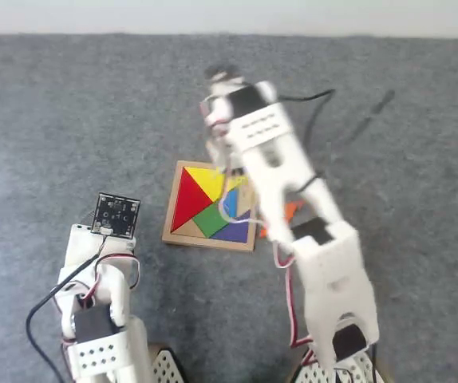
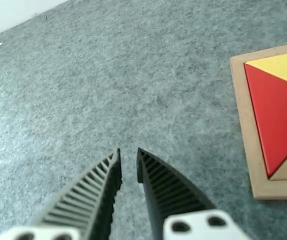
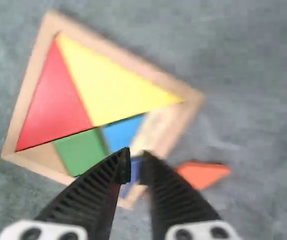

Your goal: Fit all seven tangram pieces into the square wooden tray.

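The square wooden tray (image 1: 171, 215) lies on the grey carpet mid-table. In it sit a red triangle (image 3: 53, 110), a yellow triangle (image 3: 108, 85), a green square (image 3: 81, 150), a blue piece (image 3: 123, 132) and a purple piece (image 1: 233, 231). An orange piece (image 3: 203, 174) lies on the carpet just outside the tray, partly under the right arm (image 1: 273, 171) in the high view. My right gripper (image 3: 135, 154) hangs above the tray's edge near the blue piece, fingers together and holding nothing. My left gripper (image 2: 128, 150) rests over bare carpet beside the tray (image 2: 241, 100), part open and empty.
Bare wood (image 3: 158, 125) shows in the tray beside the blue piece. The left arm (image 1: 101, 311) is folded back at the near left. Black cables (image 1: 321, 108) trail on the carpet behind the right arm. Open carpet lies to the left and right.
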{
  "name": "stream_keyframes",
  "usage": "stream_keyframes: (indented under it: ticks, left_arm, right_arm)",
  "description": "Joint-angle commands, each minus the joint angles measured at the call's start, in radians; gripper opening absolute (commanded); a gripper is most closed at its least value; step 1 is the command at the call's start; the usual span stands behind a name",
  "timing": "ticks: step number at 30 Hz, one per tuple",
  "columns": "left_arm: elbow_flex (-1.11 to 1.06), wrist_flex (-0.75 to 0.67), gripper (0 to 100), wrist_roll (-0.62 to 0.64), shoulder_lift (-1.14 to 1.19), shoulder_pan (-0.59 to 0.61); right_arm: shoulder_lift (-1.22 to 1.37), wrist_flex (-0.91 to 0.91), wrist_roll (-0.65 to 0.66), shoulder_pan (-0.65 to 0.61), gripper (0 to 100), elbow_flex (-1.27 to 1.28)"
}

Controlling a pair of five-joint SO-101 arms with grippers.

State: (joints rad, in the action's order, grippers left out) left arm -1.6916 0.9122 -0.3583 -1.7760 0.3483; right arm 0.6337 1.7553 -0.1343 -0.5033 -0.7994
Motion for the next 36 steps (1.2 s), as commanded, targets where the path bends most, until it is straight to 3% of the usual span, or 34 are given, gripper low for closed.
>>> stream_keyframes:
  ticks: [1, 4, 7, 12, 20, 22, 26, 28, 36]
  left_arm:
    - [0.015, -0.025, 6, -0.008, -0.014, 0.008]
    - [0.015, -0.025, 6, -0.008, -0.014, 0.008]
    - [0.015, -0.025, 6, -0.008, -0.014, 0.008]
    - [0.015, -0.025, 6, -0.008, -0.014, 0.008]
    - [0.013, -0.026, 6, -0.008, -0.014, 0.008]
    - [0.013, -0.026, 6, -0.008, -0.014, 0.008]
    - [0.013, -0.026, 6, -0.008, -0.014, 0.008]
    - [0.013, -0.026, 6, -0.008, -0.014, 0.008]
    - [0.013, -0.026, 6, -0.008, -0.014, 0.008]
  right_arm:
    - [-0.185, 0.041, 0.012, 0.093, 4.6, 0.109]
    - [-0.314, 0.039, 0.021, 0.127, 3.0, 0.321]
    - [-0.438, 0.028, 0.112, 0.124, 4.8, 0.551]
    - [-0.579, -0.137, 0.192, 0.108, 8.3, 0.852]
    - [-0.59, -0.26, 0.189, 0.15, 8.7, 1.003]
    - [-0.572, -0.28, 0.1, 0.153, 8.7, 1.007]
    - [-0.53, -0.312, -0.278, 0.14, 8.8, 1.003]
    - [-0.515, -0.314, -0.39, 0.114, 8.8, 0.988]
    - [-0.389, -0.318, -0.434, 0.002, 8.9, 0.895]
